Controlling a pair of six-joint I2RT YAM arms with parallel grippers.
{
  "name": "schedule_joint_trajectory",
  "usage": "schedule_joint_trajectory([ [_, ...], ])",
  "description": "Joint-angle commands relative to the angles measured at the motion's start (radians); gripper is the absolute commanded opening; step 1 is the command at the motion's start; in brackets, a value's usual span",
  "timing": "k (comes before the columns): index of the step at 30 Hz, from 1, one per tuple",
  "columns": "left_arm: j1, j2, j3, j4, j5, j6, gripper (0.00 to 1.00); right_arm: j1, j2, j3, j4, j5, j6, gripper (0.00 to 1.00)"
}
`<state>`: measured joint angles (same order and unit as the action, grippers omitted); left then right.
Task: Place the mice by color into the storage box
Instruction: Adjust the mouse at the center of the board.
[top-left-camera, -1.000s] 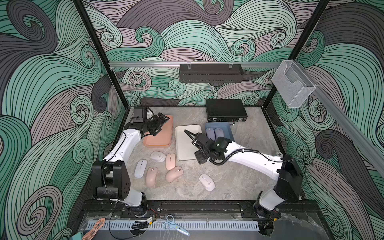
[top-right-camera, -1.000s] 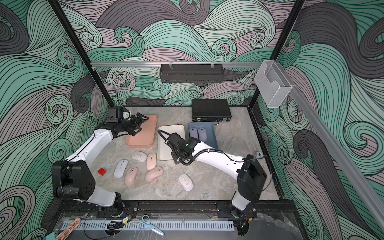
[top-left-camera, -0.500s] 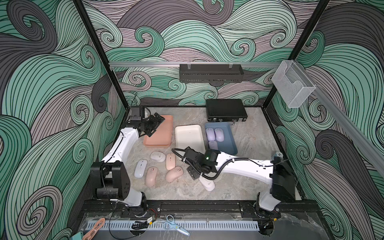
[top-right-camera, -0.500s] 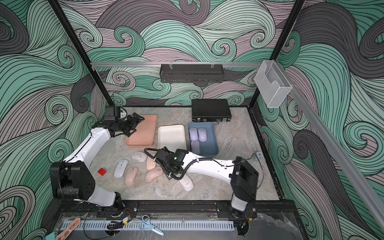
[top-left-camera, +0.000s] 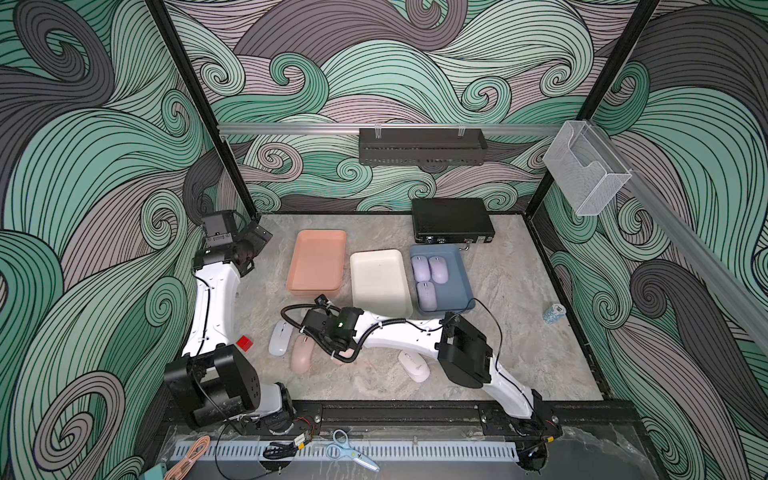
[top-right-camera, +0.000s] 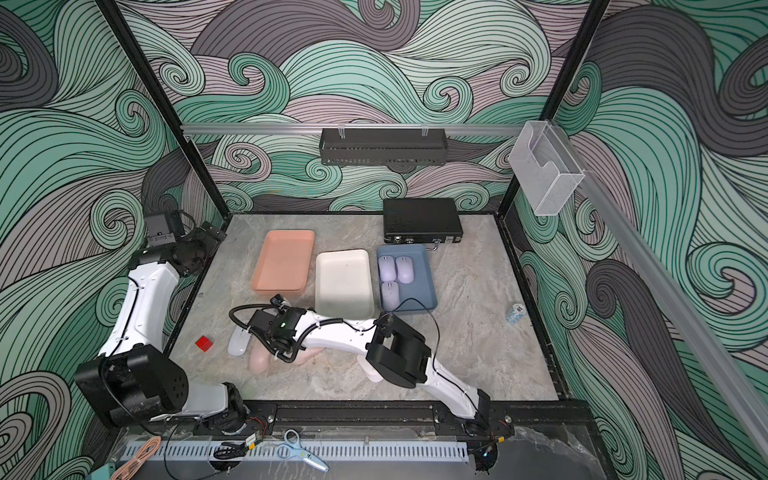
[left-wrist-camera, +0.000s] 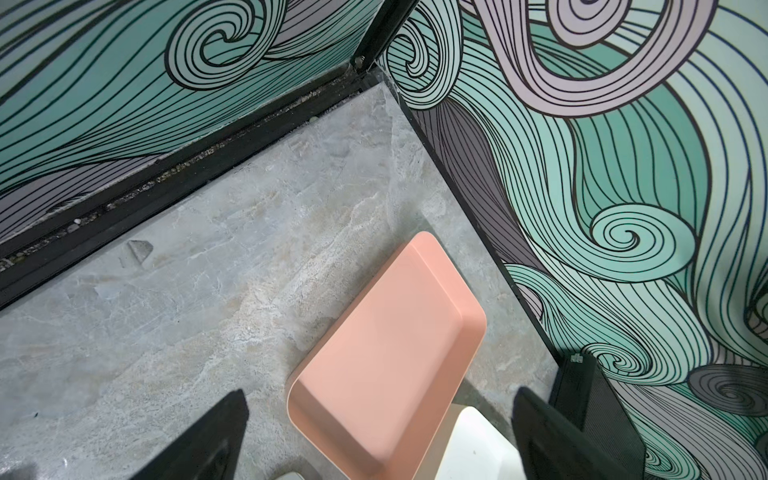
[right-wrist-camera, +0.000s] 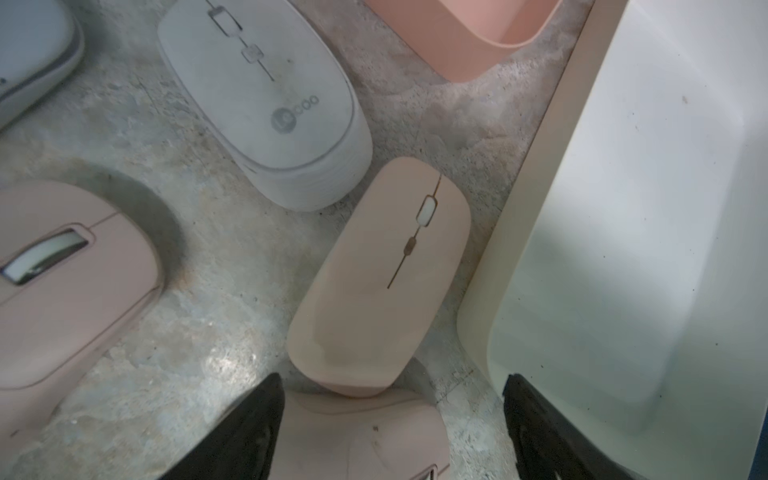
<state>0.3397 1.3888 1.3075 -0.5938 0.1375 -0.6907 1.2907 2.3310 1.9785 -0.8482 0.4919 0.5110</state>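
Three lavender mice (top-left-camera: 430, 276) lie in the blue tray (top-left-camera: 459, 266); the cream tray (top-left-camera: 380, 257) and pink tray (top-left-camera: 318, 239) hold nothing. My right gripper (top-left-camera: 323, 305) (right-wrist-camera: 392, 378) is open, low over the loose mice, its fingers either side of a pink mouse (right-wrist-camera: 361, 436) without gripping it. Just beyond lie a second pink mouse (right-wrist-camera: 382, 274), a third (right-wrist-camera: 62, 282) and a whitish grey mouse (right-wrist-camera: 270, 104). Another pale mouse (top-left-camera: 413, 365) rests near the right arm's elbow. My left gripper (top-left-camera: 253, 239) (left-wrist-camera: 380, 392) is open and holds nothing, by the far left wall beside the pink tray (left-wrist-camera: 473, 332).
A black box (top-left-camera: 453, 224) stands at the back. A red cube (top-left-camera: 244, 343) lies front left, and a small blue-white object (top-left-camera: 555, 312) is by the right wall. Scissors (top-left-camera: 349, 451) lie on the front rail. The right arm spans the front of the trays.
My right arm swung from over the cream tray down to the loose mice at the front left. My left arm drew back from the pink tray to the wall. Both jaws widened.
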Motion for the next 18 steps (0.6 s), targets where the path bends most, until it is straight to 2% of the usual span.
schedule_joint_trajectory([
  [1,0.029,0.027,0.039,-0.043,0.112,-0.005,0.96,0.018,0.016,0.029,-0.072,0.075,0.004,0.83],
  [9,0.052,0.06,0.015,-0.006,0.168,-0.03,0.95,0.049,-0.042,-0.065,-0.087,0.057,0.015,0.83],
  [18,0.05,0.055,0.0,0.018,0.197,-0.039,0.94,0.056,-0.259,-0.352,-0.087,0.027,0.068,0.81],
])
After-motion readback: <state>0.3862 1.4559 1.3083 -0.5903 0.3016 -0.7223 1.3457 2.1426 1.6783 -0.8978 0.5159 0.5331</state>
